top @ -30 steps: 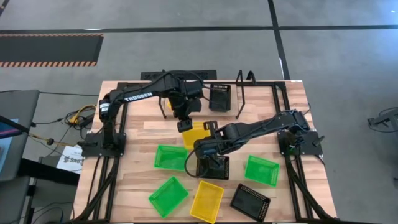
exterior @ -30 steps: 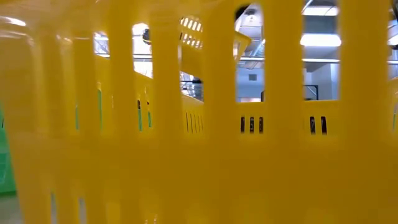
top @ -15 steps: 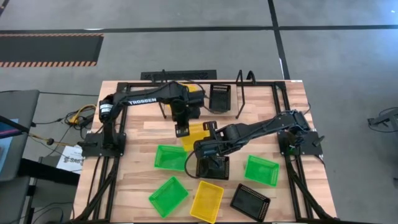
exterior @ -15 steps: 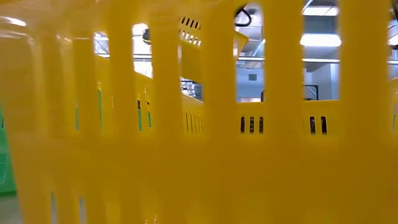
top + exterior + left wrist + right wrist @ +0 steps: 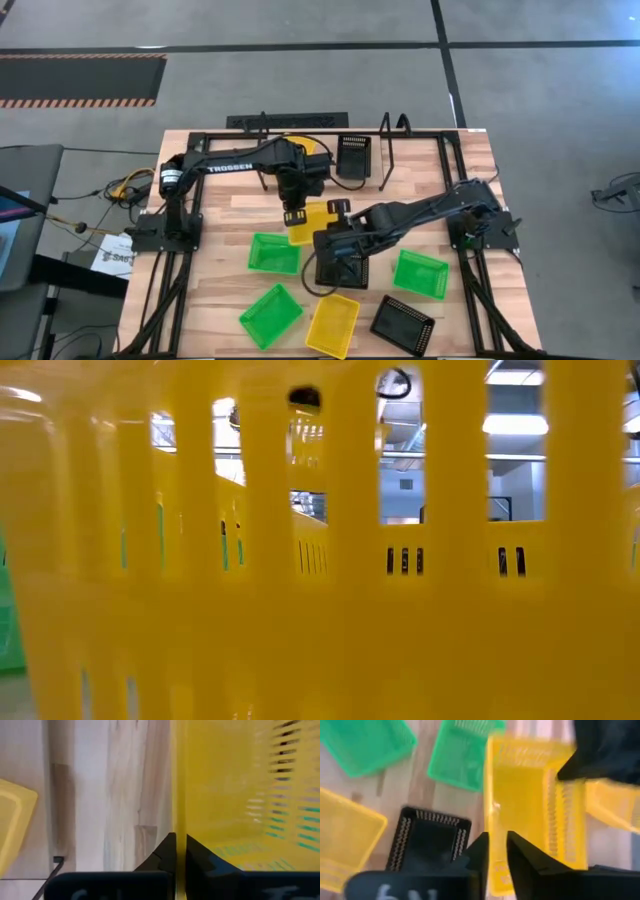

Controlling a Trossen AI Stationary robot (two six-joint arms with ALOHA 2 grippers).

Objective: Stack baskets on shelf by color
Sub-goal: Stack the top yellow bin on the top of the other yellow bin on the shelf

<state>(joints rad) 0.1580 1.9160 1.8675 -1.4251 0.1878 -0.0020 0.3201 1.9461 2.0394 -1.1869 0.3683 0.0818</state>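
Note:
A yellow basket (image 5: 312,222) hangs above the middle of the table between my two grippers; it also shows high up in the low view (image 5: 310,445). My left gripper (image 5: 293,217) is shut on its left end. My right gripper (image 5: 336,210) is open, with one finger on each side of the basket's wall (image 5: 492,825) at its right end. The black wire shelf (image 5: 385,150) at the far edge holds a black basket (image 5: 353,155) and a yellow basket (image 5: 305,147). My left gripper pinches the yellow basket's side wall (image 5: 178,820) between its two fingers (image 5: 167,852), at the basket's left end. The fingers come steeply from above and point down. The basket hangs clear of the table with its floor to one side of the fingers.
Loose on the table lie three green baskets (image 5: 275,253) (image 5: 270,313) (image 5: 420,273), a yellow basket (image 5: 332,322) and two black baskets (image 5: 340,268) (image 5: 402,322). The near yellow basket's wall (image 5: 450,610) fills the low view. A black tube frame (image 5: 200,140) borders the table.
My left gripper has come down and toward the near edge onto the raised yellow basket's left end and has shut on its wall. The basket stays aloft and has swung a little.

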